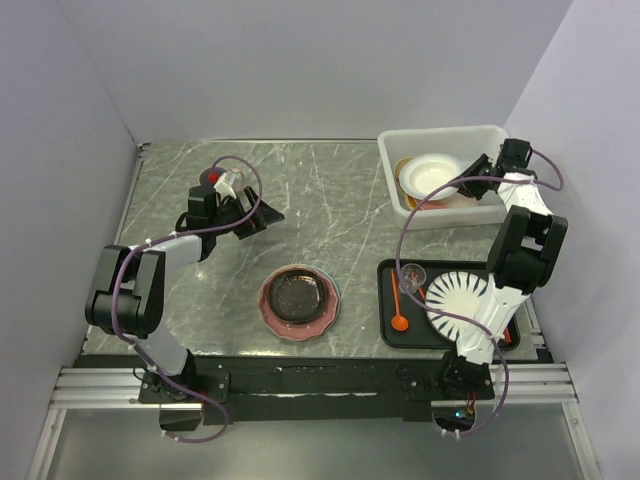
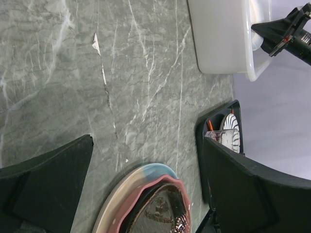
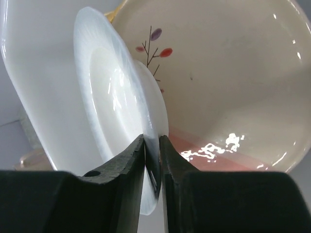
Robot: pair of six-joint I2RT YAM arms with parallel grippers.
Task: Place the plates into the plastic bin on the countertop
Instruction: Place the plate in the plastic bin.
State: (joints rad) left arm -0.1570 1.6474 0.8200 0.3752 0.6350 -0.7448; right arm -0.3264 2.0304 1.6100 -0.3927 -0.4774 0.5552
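The right gripper [image 1: 468,178] is reached over the plastic bin [image 1: 440,133] at the far right corner of the bench [image 1: 330,190], with the wrist pitched down. Its jaws are drawn close on the rim of the plain white plate [image 3: 112,107], which is tipped on edge against a cream floral plate [image 3: 233,73] inside the bin. A black speckled plate [image 1: 297,295], stacked on a pink plate [image 1: 268,310], lies by the middle of the near edge, nearward and rightward of the left gripper [image 1: 255,218]. That gripper is held wide open and empty above the bench's left half. The left arm is judged the nearer.
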